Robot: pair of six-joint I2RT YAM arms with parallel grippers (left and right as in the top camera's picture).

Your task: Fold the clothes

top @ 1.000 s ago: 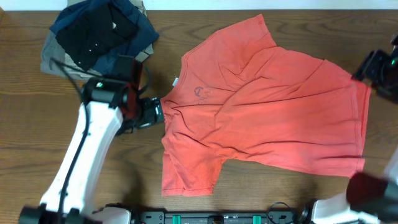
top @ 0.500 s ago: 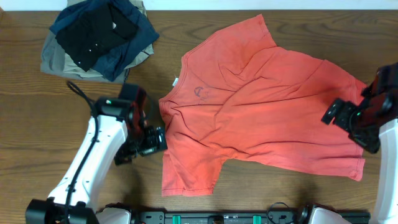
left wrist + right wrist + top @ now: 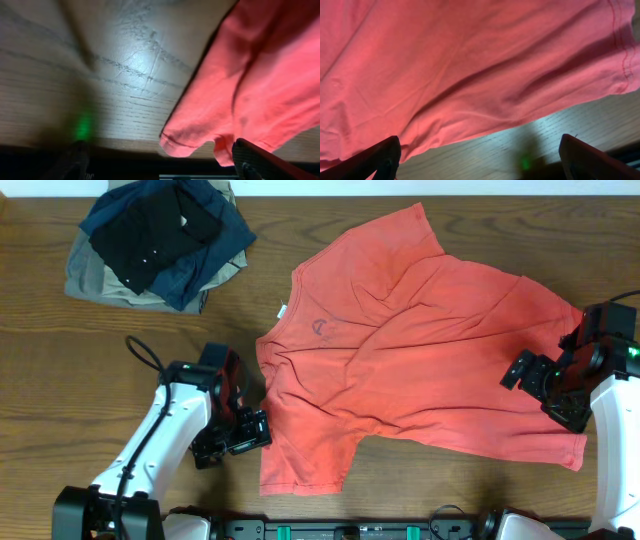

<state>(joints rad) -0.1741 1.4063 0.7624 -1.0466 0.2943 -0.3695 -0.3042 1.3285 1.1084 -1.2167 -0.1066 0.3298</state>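
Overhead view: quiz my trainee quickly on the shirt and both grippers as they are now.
1. True or false: the coral T-shirt lies spread out, unfolded.
2. The left gripper is beside which part of it? A) neck label B) the sleeve nearer the robot C) hem
3. What does the right gripper hold?
Key: 1 true; 2 B; 3 nothing, its jaws stand open over the shirt.

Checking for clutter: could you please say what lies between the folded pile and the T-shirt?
Only bare table between pile and T-shirt, in the overhead view.
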